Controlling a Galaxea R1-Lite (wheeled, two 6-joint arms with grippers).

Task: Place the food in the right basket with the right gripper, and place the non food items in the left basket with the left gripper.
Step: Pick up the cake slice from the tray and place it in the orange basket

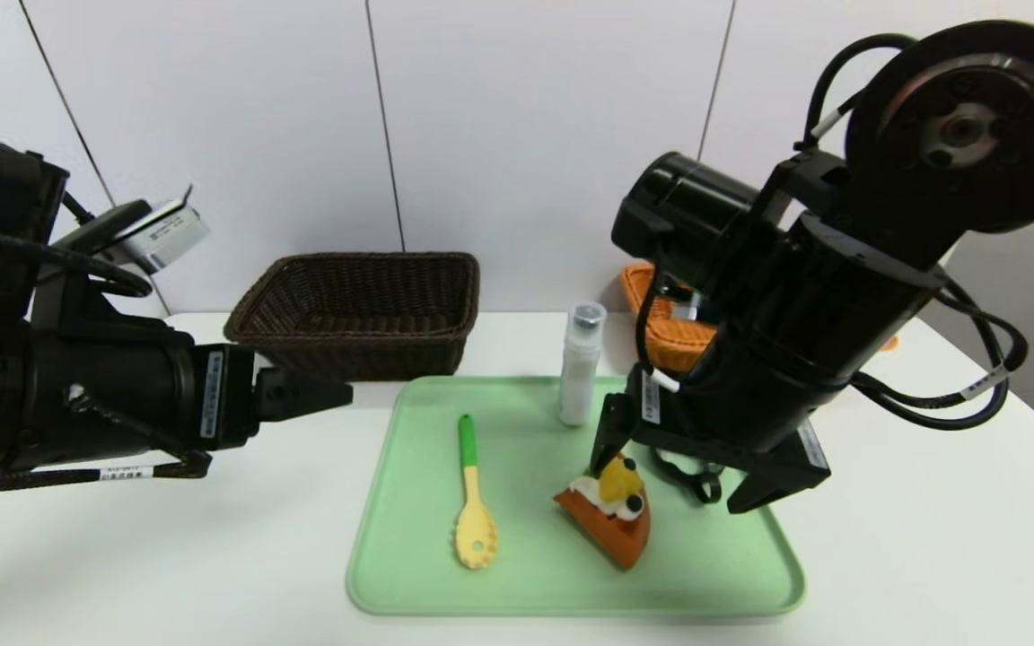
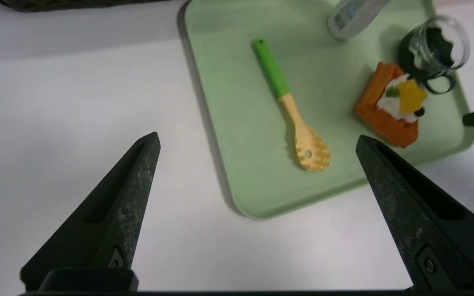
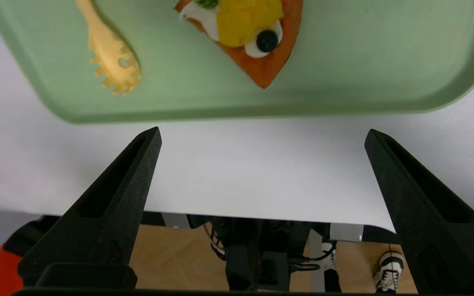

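Our jaws stand wide and empty on both arms: the right gripper hangs just above the cake wedge on the green tray, so we judge the reach for the food is in hand, with a straight descent around it next. Beside those jaws the glass cup and white bottle crowd close, the orange basket sits behind our arm, and the left gripper waits short of the spoon, near the dark basket.

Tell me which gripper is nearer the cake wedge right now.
Right. The right gripper hangs open just above the cake wedge; the left gripper sits open beyond the tray's left edge.
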